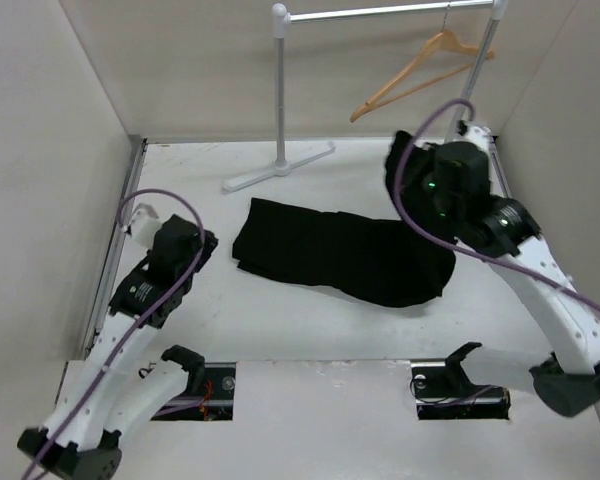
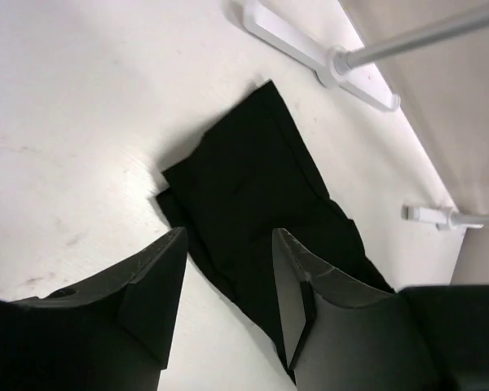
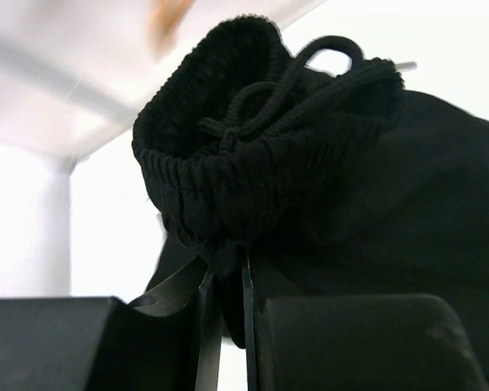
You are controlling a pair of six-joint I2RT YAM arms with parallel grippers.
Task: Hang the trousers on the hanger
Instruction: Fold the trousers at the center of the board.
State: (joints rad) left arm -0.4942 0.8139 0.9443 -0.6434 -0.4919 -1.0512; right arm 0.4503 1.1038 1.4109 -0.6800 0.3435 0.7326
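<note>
The trousers (image 1: 340, 255) lie on the table (image 1: 280, 330) just in front of the rail (image 1: 280, 90), which carries the hanger (image 1: 420, 75). The right tool (image 3: 226, 281) is clenched on their raised waistband. The left tool (image 2: 228, 244) hangs released over their other end.

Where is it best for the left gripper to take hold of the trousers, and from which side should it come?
Probably the leg ends of the trousers, lying flat on the table nearest the open left gripper. Come low from the left, one finger sliding under the edge. The right gripper pinches the waistband, raised at the other end.
</note>
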